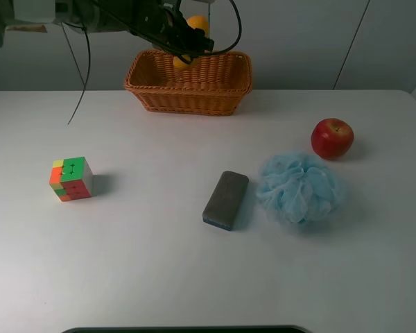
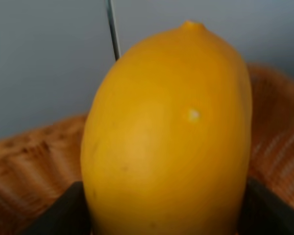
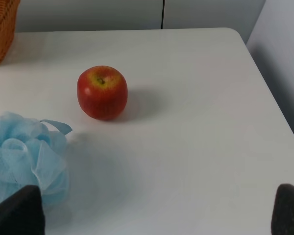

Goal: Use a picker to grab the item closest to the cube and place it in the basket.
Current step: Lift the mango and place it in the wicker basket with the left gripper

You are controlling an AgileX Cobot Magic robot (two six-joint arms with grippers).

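My left gripper (image 1: 187,43) hangs over the wicker basket (image 1: 187,94) at the back of the table and is shut on a yellow lemon-shaped fruit (image 1: 196,24). In the left wrist view the fruit (image 2: 171,137) fills the frame between the dark fingers (image 2: 59,215), with the basket wall (image 2: 29,156) behind it. The coloured cube (image 1: 71,179) sits alone at the left of the table. My right gripper (image 3: 152,215) is open and empty, held back facing the table's right side; its arm is out of the exterior view.
A grey-blue block (image 1: 226,200) lies at the middle of the table. A blue bath pouf (image 1: 298,187) (image 3: 24,161) lies to its right. A red apple (image 1: 332,137) (image 3: 102,92) stands behind the pouf, near the table's right edge.
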